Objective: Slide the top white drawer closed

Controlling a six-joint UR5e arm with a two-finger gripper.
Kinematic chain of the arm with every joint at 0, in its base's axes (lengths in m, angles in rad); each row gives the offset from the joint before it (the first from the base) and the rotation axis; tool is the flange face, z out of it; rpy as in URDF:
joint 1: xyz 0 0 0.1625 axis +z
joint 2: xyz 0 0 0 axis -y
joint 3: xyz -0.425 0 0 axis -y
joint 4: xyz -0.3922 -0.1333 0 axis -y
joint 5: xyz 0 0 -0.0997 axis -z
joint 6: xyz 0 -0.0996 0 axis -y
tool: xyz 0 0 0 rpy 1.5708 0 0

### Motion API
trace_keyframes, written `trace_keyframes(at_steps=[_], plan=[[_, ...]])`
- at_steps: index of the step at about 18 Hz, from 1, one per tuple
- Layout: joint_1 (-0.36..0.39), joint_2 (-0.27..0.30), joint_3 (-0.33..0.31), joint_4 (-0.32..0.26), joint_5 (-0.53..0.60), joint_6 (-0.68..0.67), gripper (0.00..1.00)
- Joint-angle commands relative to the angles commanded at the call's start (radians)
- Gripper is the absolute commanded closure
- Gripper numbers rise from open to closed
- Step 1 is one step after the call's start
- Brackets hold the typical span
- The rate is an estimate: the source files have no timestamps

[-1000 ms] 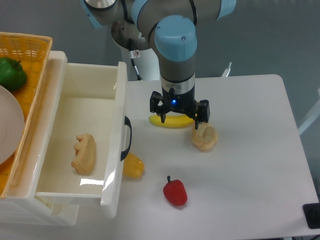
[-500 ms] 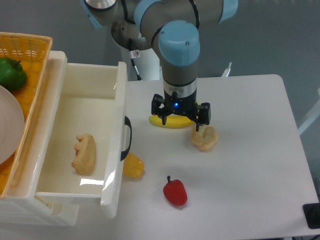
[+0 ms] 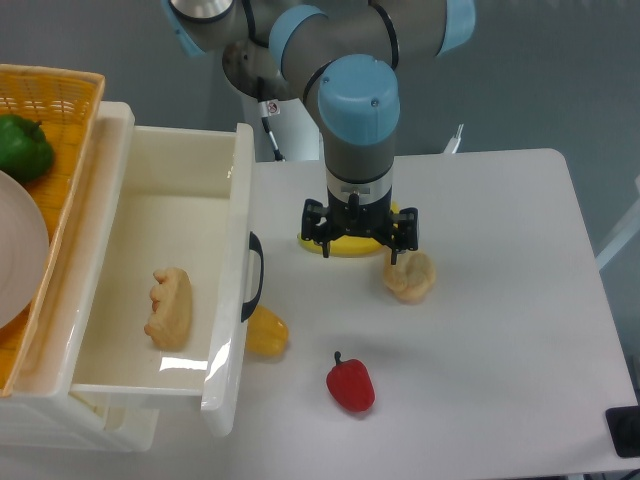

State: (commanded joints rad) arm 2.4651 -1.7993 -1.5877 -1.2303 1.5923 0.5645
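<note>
The top white drawer [image 3: 150,215] stands pulled far out of the white cabinet at the left. Its black curved handle [image 3: 255,276] faces right, toward the table. A tan pastry [image 3: 168,306] lies inside it. My gripper [image 3: 358,250] hangs over the table to the right of the drawer front, about a hand's width from the handle. Its fingers [image 3: 322,238] are spread open and hold nothing. It hovers well above a yellow banana [image 3: 345,246], which it partly hides.
A yellow pepper [image 3: 267,333] lies against the drawer front below the handle. A tan bread roll [image 3: 410,275] and a red pepper [image 3: 351,385] lie on the table. A yellow wicker basket [image 3: 50,120] with a green pepper [image 3: 22,146] and a white plate [image 3: 18,250] sits on the cabinet.
The gripper has stayed nearly in place over the banana. The drawer and the objects have not moved.
</note>
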Motion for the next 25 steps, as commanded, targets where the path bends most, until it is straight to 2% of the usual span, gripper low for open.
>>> trace_keyframes(at_steps=[3,7,14,22,25], plan=[[-0.002,-0.018,0.002,-0.002,0.0,-0.005,0.0],[0.002,-0.046,0.011,0.0,-0.009,-0.077,0.0],[0.021,-0.075,0.014,0.006,-0.117,-0.109,0.0],[0.018,-0.158,0.034,0.006,-0.121,-0.11,0.0],[0.018,-0.173,0.032,0.006,-0.178,-0.11,0.0]])
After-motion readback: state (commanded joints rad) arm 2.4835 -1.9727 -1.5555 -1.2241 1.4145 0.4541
